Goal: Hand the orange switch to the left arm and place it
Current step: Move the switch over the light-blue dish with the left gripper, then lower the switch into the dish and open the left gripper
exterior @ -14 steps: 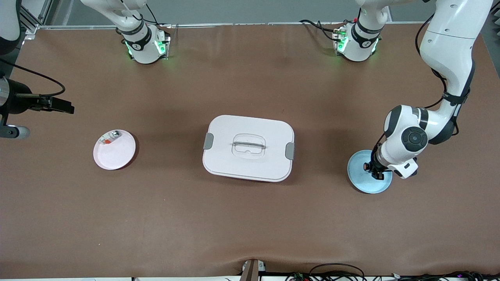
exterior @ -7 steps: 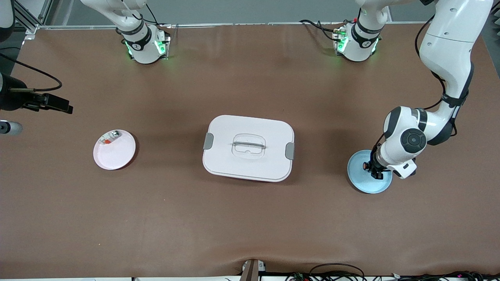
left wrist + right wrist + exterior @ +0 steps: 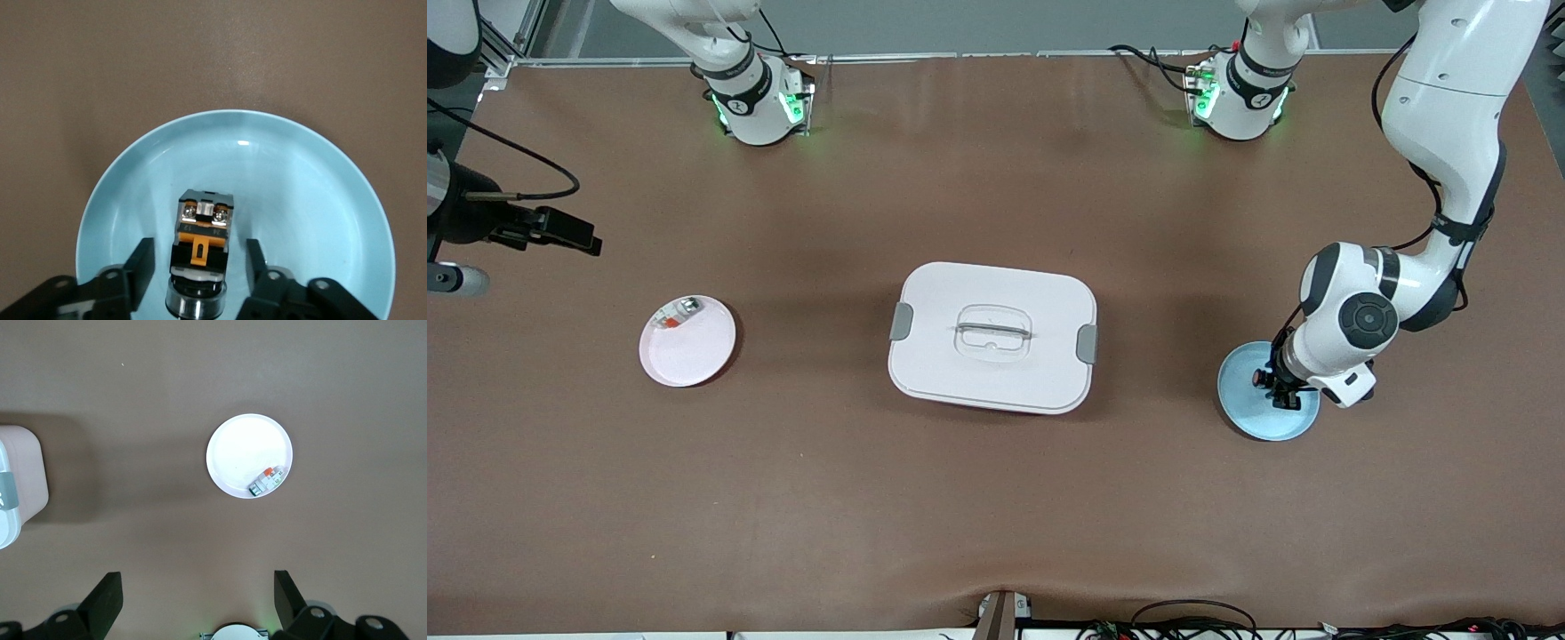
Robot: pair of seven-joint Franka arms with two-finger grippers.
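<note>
Probably a robotics lab, two bench-mounted arms [image 3: 1440, 178], brown table [image 3: 996, 498]

in the front view the left arm's wrist covers part of the blue plate [image 3: 1249, 413], and the orange switch [image 3: 1261, 378] shows there only as a tiny speck. the left wrist view cuts off the switch's lower end. the right arm's hand [image 3: 560, 229] lies partly past the front view's edge, and the box [image 3: 17, 490] is cropped in the right wrist view.

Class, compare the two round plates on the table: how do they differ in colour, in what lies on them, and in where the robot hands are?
The blue plate holds the orange switch; the pink plate holds a small silver-and-red piece. The left hand is low over the blue plate, fingers apart on either side of the switch; the right hand hangs open high above the pink one. Both plates are round and flank the box.
</note>
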